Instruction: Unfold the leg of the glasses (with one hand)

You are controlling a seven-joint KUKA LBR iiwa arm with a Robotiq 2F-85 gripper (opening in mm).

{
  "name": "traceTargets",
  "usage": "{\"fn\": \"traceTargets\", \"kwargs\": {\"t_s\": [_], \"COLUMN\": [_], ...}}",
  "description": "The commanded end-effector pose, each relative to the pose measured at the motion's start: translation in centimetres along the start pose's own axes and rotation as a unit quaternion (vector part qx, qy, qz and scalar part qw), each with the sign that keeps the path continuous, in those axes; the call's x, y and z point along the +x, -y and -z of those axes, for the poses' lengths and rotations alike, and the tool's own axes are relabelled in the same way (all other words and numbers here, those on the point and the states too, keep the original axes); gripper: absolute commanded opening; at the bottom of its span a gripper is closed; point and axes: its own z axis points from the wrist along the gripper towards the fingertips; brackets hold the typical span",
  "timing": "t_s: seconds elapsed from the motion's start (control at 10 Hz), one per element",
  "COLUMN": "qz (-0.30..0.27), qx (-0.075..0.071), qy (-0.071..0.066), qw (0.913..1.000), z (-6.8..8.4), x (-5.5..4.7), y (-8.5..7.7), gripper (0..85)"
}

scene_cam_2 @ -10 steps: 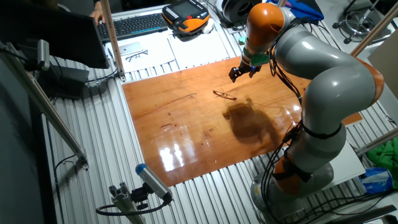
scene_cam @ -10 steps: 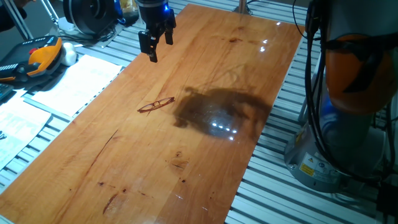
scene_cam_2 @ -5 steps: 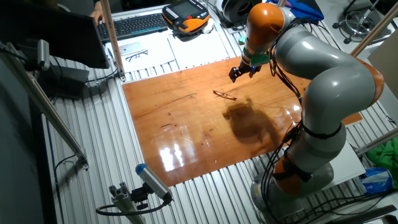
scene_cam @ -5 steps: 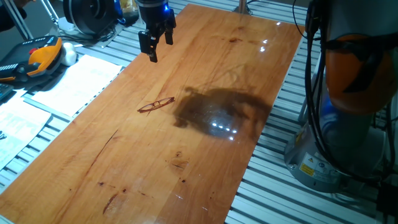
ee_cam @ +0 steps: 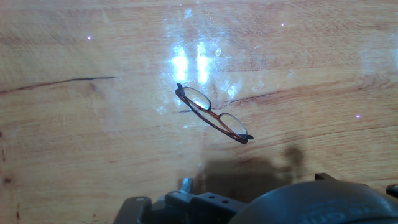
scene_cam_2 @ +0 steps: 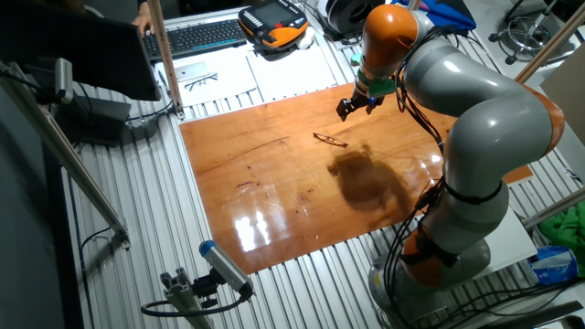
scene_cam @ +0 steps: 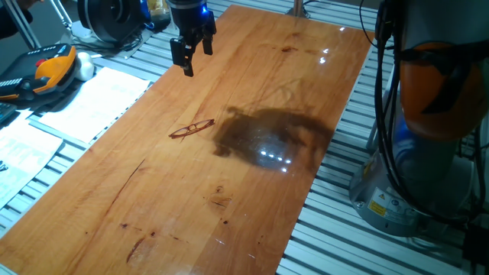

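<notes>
Reddish-brown wire, thin as a scratch, is all I see of the glasses (scene_cam: 192, 128) in one fixed view: they lie flat on the glossy wooden tabletop (scene_cam: 252, 191), toward its left edge. My pincer (scene_cam: 189, 56) hangs well above and beyond them, its dark fingers wide apart and holding nothing.

From the other fixed view, the glasses (scene_cam_2: 330, 140) lie just beside the arm's shadow, with my pincer (scene_cam_2: 355, 106) up to their right and the tabletop (scene_cam_2: 274, 210) shining with glare.

My hand view shows the glasses (ee_cam: 214, 116) best: two slim oval rims in a slanted line, the fine legs seemingly folded against them. My fingers show here along the bottom edge. I judge the risk to be the frame sliding on the slick varnish as I come down, or my fingers bending the delicate wire instead of catching one leg.
</notes>
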Motion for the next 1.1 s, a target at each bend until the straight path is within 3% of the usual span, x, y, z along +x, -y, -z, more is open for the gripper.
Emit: {"fn": "traceTargets", "kwargs": {"t_s": [0.0, 0.4, 1.0], "qz": [0.028, 0.029, 0.035], "qx": [0.052, 0.055, 0.054], "qy": [0.016, 0.013, -0.004], "qw": [0.9981, 0.9980, 0.9979], "z": [0.0, 0.3, -1.3], "x": [0.0, -0.2, -1.4], "y": [0.0, -0.1, -0.6], "gripper": [0.0, 0.0, 0.0]}}
